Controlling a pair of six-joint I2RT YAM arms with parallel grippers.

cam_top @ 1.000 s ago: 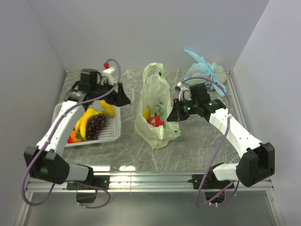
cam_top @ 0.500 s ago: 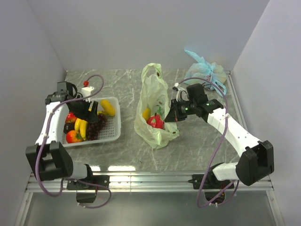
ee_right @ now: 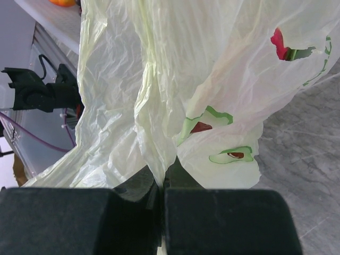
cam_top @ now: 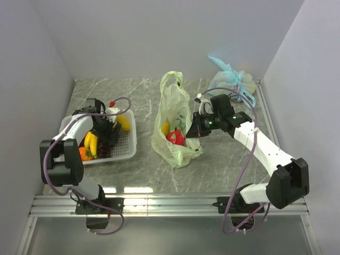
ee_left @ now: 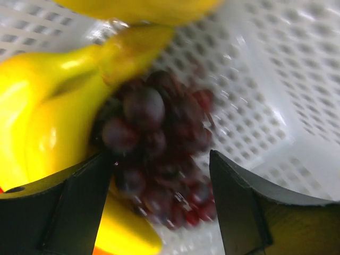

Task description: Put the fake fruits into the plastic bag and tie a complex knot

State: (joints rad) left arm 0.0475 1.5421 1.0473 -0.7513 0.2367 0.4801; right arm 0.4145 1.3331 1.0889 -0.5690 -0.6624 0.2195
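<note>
Pale green plastic bag [cam_top: 178, 114] standing mid-tabletop [cam_top: 223, 170], red fruit [cam_top: 175, 137] inside, right end effector [ee_right: 161, 183] clamped on its edge, left end effector [ee_left: 161, 164] spread apart over purple grapes [ee_left: 159, 133] beside bananas [ee_left: 42, 122] in the white basket [ee_left: 276, 106] at left

A second ago the left arm reaches long up the left side, its tool at the far right corner of the white basket [cam_top: 125, 151]. Half a second later it has swung back over the fruit. Now it is folded tight on itself, elbow drawn in, and the left tool [cam_top: 108, 129] is down inside the basket, jaws spread on either side of the grapes [ee_left: 159, 138]. The right tool [cam_top: 197, 129] stays still, clamped on the plastic bag [cam_top: 178, 103].
</note>
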